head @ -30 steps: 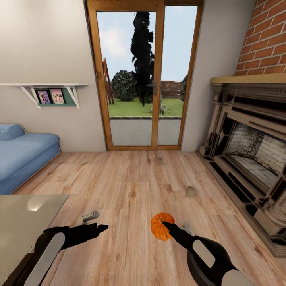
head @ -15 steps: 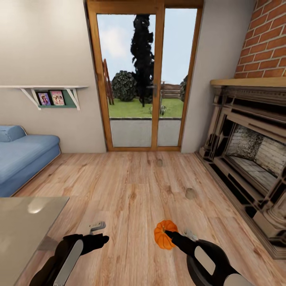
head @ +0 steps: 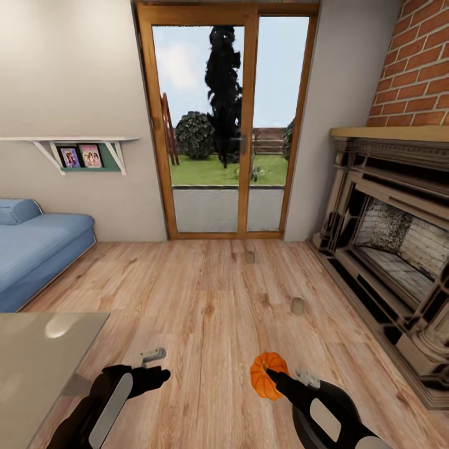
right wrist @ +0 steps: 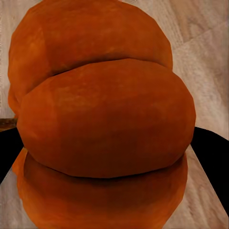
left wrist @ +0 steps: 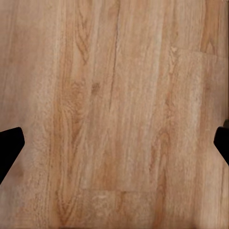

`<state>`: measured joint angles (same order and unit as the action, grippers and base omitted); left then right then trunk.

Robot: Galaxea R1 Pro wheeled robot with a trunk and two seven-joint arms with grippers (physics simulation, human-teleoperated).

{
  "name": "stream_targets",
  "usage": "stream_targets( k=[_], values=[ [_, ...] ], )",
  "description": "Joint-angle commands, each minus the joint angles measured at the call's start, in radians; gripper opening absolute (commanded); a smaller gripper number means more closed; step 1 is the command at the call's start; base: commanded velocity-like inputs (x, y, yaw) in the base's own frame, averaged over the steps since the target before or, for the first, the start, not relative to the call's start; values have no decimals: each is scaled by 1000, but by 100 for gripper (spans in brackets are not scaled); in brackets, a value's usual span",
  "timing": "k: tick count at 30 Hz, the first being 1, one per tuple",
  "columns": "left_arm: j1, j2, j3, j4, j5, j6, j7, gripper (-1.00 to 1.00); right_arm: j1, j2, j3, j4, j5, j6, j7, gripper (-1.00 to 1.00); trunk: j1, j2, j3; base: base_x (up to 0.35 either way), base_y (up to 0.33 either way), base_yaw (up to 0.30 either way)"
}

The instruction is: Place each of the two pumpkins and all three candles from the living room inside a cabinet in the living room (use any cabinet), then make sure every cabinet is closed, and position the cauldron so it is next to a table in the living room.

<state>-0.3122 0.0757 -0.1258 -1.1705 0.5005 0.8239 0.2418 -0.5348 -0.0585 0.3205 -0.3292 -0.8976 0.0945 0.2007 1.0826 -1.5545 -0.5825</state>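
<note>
One orange ribbed pumpkin (head: 260, 383) hangs just above the wooden floor, and my right gripper (head: 270, 375) is shut on it. Up close, this pumpkin (right wrist: 105, 119) bulges between the black fingers (right wrist: 212, 150). Two beige candles stand on the floor ahead: one (head: 297, 305) near the fireplace, the other (head: 250, 256) close to the glass door. My left gripper (head: 164, 374) hovers low over bare planks, open and holding nothing, with its fingertips (left wrist: 9, 148) far apart. The cabinet is out of view, and the cauldron is partly in view under my right arm.
A blue sofa (head: 37, 249) stands at the left under a wall shelf (head: 78, 149). A glass-topped table (head: 43, 349) fills the near left corner. The dark fireplace (head: 386, 249) lines the right wall. A glass door (head: 227, 125) is straight ahead.
My right gripper has drawn the pumpkin back towards me and slightly right. The left arm has pulled in closer to my body. The candles have stayed put.
</note>
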Motion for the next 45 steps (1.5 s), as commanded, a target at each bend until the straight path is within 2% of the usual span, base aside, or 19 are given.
stream_targets(
  k=[1, 11, 16, 45],
  values=[
    [-1, 1, -3, -3, 10, 2, 8, 100, -1, 0, 4, -1, -8, 3, 3, -100, 0, -1, -1, 0, 0, 0],
    [-1, 1, -3, -26, 12, 4, -1, 100, -1, 0, 3, -2, 0, 30, 65, -100, 0, -1, -1, 0, 0, 0],
    [-1, 2, -3, -29, 12, 5, 0, 100, 0, 0, 3, -1, 0, 28, 65, -100, 0, -1, -1, 0, 0, -46],
    [1, 4, -3, -70, 13, 15, 1, 100, -1, 0, 5, 22, 2, 25, 63, -100, 0, -1, -12, 0, 0, -254]
  ],
)
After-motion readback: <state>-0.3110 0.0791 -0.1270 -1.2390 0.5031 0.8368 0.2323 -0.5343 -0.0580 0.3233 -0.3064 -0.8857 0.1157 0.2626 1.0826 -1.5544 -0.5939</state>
